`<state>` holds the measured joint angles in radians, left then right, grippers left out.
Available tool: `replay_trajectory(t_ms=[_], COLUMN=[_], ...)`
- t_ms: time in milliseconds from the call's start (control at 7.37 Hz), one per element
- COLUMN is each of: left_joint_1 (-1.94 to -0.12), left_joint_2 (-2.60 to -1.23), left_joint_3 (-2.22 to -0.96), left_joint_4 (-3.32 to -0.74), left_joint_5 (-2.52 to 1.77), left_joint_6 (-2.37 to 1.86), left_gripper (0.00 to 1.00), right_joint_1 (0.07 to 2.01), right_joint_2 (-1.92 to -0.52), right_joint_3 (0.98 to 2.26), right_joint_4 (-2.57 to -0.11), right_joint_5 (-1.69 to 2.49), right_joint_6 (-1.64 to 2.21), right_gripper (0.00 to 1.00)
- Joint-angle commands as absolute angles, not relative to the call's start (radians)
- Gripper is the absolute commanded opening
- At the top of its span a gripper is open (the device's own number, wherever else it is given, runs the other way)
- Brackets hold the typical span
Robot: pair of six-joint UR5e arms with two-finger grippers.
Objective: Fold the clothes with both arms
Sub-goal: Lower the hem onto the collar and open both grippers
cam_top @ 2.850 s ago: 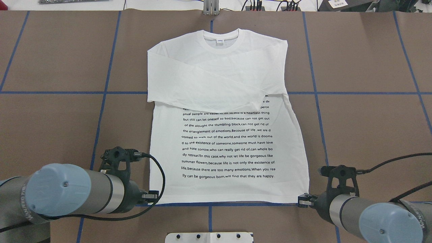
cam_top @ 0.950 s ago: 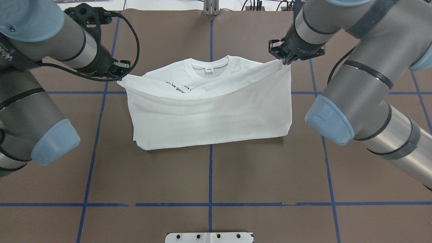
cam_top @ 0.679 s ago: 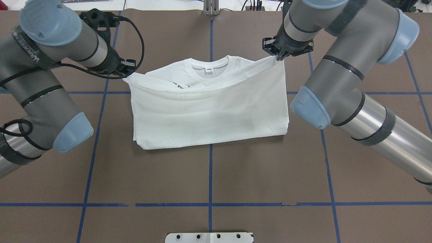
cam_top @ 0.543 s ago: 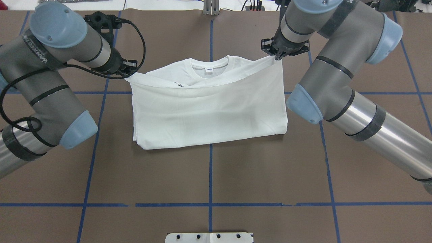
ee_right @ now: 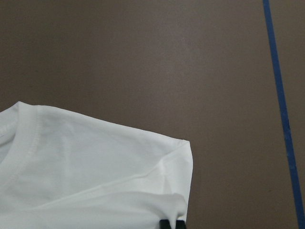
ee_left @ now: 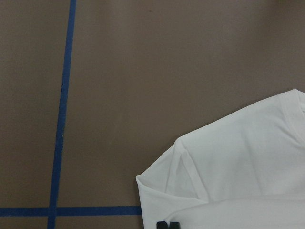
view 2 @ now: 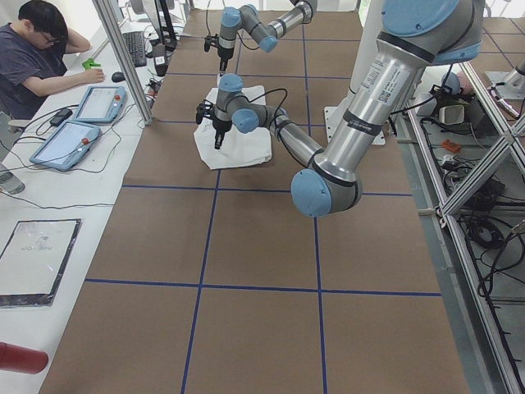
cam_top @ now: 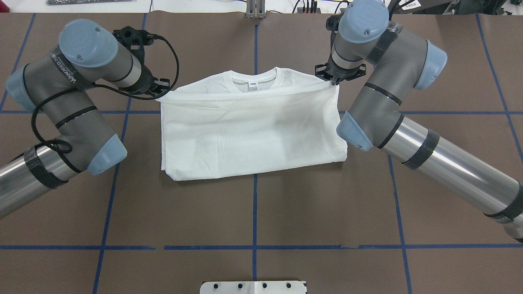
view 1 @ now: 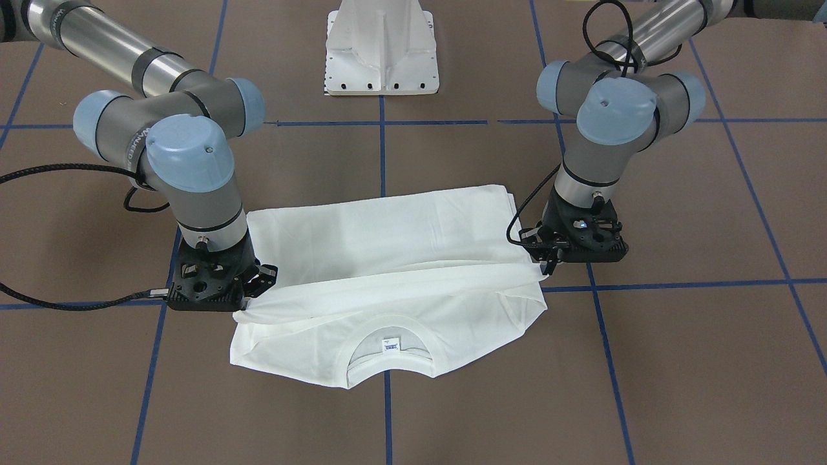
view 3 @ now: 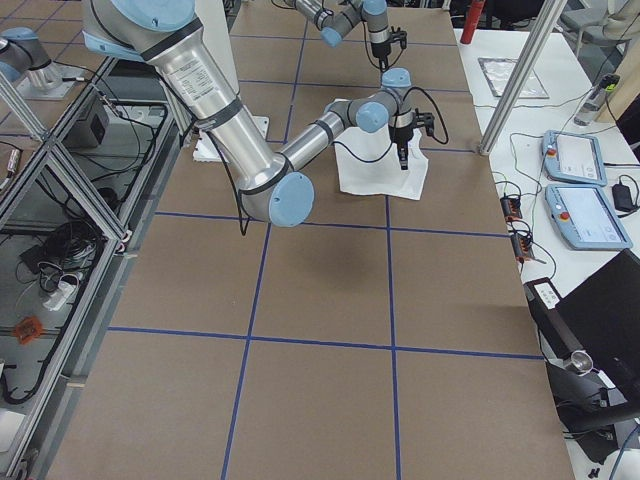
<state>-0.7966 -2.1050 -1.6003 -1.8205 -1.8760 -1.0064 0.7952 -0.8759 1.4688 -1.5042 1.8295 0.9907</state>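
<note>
On the brown table point(cam_top: 253, 212), inside the squares marked by the blue tape lines point(cam_top: 254, 196), you find the white T-shirt point(cam_top: 253, 134) folded once across its width. The lower half lies over the upper half with the plain side up, and no printed text shows. The fold forms the edge nearest the robot base. The hem point(cam_top: 245, 96) runs across the shoulders just short of the round collar point(cam_top: 253, 74). The collar and the neck label point(cam_top: 253, 84) are uncovered.

Check the left gripper point(cam_top: 160, 93): its jaws are clenched on the hem corner at the robot's left. Check the right gripper point(cam_top: 331, 80): its jaws are clenched on the opposite hem corner. Both wrists point down at the table, and the left arm point(cam_top: 73, 106) and the right arm point(cam_top: 388, 102) reach in from either side of the shirt.

In the front-facing view the hem shows as a band stretched between the two grippers, raised a little off the layer beneath at each corner. Each wrist view shows one shoulder corner of the shirt lying flat on the table. Black fingertips point(ee_left: 162, 225) point(ee_right: 165, 224) sit at the lower edge of each of those views, against white cloth.

The white pedestal point(view 1: 382, 45) stands at the robot side of the table, well apart from the shirt. A person point(view 2: 33, 57) sits at the bench point(view 2: 49, 205) beside the table.
</note>
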Motion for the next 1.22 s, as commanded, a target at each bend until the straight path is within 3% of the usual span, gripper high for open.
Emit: replay_trajectory(t_ms=[0, 271, 407, 543, 1086], left_joint_1=[-0.770, -0.769, -0.770, -0.773, -0.709], left_joint_2=[-2.105, -2.105, -2.100, -2.092, -1.920], left_joint_3=[-1.580, -1.578, -1.589, -1.609, -1.808], left_joint_4=[-1.839, -1.841, -1.839, -1.838, -1.839], left_joint_5=[-1.876, -1.876, -1.879, -1.885, -1.953], left_joint_6=[-1.006, -1.006, -0.977, -0.945, -0.956], left_gripper=[0.00, 0.00, 0.66, 1.00, 1.00], right_joint_1=[0.770, 0.769, 0.769, 0.769, 0.776], right_joint_2=[-0.877, -0.885, -0.890, -0.887, -0.903], right_joint_3=[1.460, 1.459, 1.456, 1.451, 1.469], right_joint_4=[-1.491, -1.489, -1.489, -1.488, -1.483], right_joint_5=[1.815, 1.815, 1.815, 1.815, 1.824], right_joint_6=[0.991, 0.989, 0.988, 0.976, 0.956], right_gripper=[0.00, 0.00, 0.84, 1.00, 1.00])
